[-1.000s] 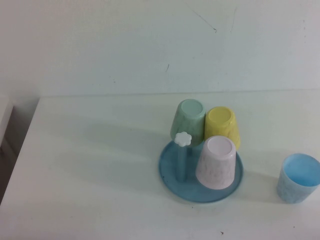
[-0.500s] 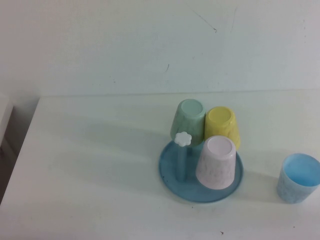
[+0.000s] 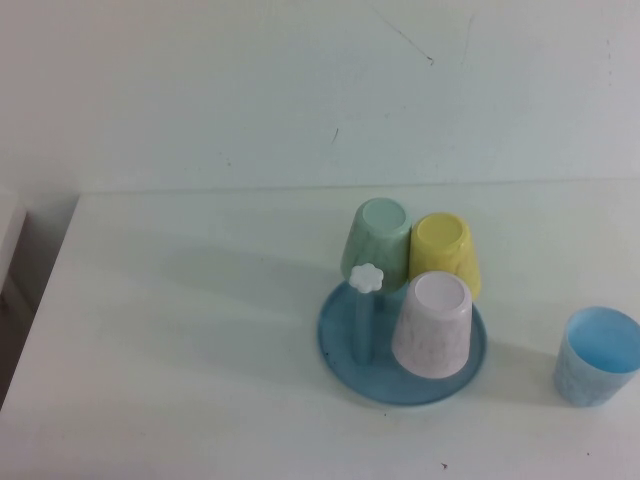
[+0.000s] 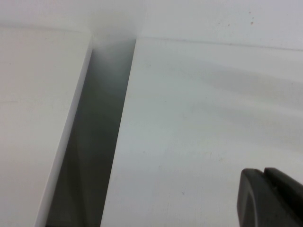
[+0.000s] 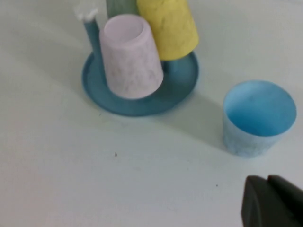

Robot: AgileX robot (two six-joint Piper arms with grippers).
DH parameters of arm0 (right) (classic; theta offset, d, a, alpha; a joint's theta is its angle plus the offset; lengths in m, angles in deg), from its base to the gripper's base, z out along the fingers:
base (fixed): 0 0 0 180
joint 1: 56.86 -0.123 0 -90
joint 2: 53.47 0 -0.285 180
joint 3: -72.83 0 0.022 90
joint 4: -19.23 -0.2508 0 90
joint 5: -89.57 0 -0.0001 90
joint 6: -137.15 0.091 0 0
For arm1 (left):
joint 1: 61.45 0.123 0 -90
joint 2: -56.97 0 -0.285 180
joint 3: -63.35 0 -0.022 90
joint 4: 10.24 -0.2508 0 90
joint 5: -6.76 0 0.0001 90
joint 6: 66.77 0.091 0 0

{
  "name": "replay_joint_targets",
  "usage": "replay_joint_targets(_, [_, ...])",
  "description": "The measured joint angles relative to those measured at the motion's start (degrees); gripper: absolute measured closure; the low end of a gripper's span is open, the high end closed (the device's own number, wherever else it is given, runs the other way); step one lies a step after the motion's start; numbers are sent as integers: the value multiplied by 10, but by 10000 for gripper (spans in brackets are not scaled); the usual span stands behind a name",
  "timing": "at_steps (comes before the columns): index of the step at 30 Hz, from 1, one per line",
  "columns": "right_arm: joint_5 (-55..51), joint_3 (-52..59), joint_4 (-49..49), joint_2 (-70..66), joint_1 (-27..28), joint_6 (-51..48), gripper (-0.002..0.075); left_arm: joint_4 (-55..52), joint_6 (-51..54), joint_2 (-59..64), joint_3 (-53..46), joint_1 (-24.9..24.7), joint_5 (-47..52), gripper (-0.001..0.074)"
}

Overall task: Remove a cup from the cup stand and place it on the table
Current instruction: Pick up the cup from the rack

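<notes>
High view: the cup (image 3: 432,325) sits inverted on the cup stand (image 3: 400,385), close beside the yellow tumbler (image 3: 446,254). Left gripper (image 4: 271,198) and right gripper (image 5: 270,201), both closed and empty, hang clear. Risk: a crowded approach could knock neighbours over. Nothing has shifted since earlier.

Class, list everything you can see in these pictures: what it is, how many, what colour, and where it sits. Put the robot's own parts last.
cup: one, pale pink, upside down on the stand's near right peg
mint-green tumbler: one, inverted, stand's far left
yellow tumbler: one, inverted, stand's far right
cup stand: one, blue; one bare peg, white flower knob
light blue tumbler: one, upright, right of stand
table: one, white
left gripper: dark, shut, over the table's left edge
right gripper: dark, shut, near the blue tumbler
</notes>
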Motion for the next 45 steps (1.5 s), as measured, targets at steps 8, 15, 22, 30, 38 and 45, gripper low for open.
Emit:
replay_joint_targets(8, [-169,-198,30,-237,-26,-62,729,0,0,0,0,0,0,737])
replay_joint_targets(15, [-187,-284,77,-372,-149,-55,729,0,1,0,0,0,0,737])
replay_joint_targets(22, [-197,-362,113,-516,-246,-36,726,0,1,0,0,0,0,737])
replay_joint_targets(30, [-197,-490,117,-641,-282,8,328,0,1,0,0,0,0,738])
replay_joint_targets(38, [-197,-598,117,-736,-289,84,47,0,1,0,0,0,0,737])
replay_joint_targets(45, [-197,-647,150,-800,-320,121,36,0,0,0,0,0,0,737])
